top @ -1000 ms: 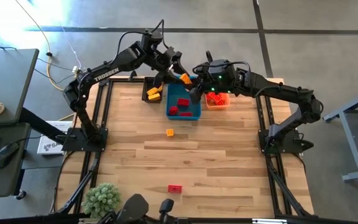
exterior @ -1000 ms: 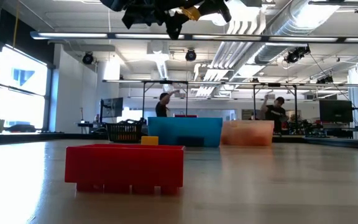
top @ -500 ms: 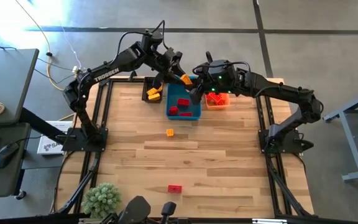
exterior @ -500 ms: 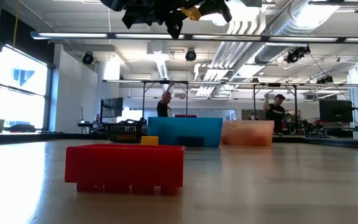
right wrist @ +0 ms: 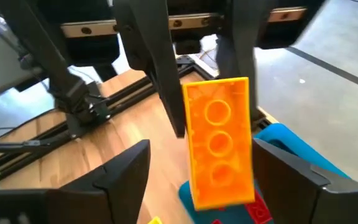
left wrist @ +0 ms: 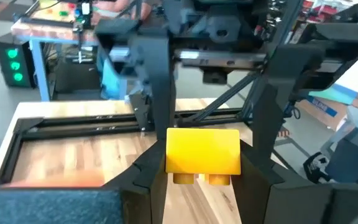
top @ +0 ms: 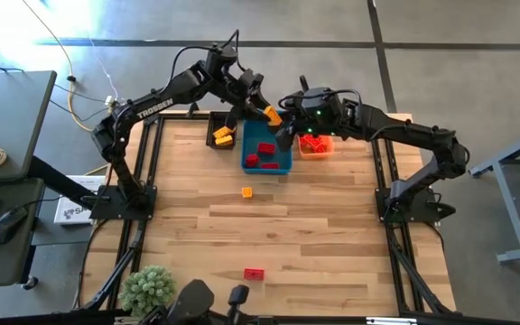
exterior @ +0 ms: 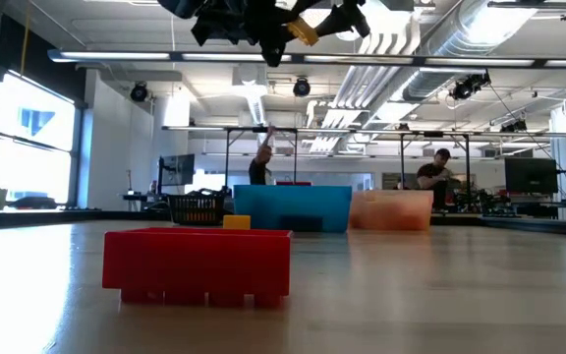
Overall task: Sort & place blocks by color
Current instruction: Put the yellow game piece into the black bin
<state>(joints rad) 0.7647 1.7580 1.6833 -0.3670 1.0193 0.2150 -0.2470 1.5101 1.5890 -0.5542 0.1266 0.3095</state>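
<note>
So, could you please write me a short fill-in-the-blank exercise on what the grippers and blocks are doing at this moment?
1. The left gripper has its jaws ___ on the raised block.
2. The right gripper, close beside it, has its jaws ___.
3. The blocks lying in the blue bin are ___.
4. The loose block on the table farthest from the bins is ___.

Missing words: shut; open; red; red.

Both arms reach inward and meet high above the table's far edge, the left gripper (top: pixel 267 114) clamped on a block (top: pixel 272 116), the right gripper (top: pixel 284 135) spread wide just beside it.
</note>
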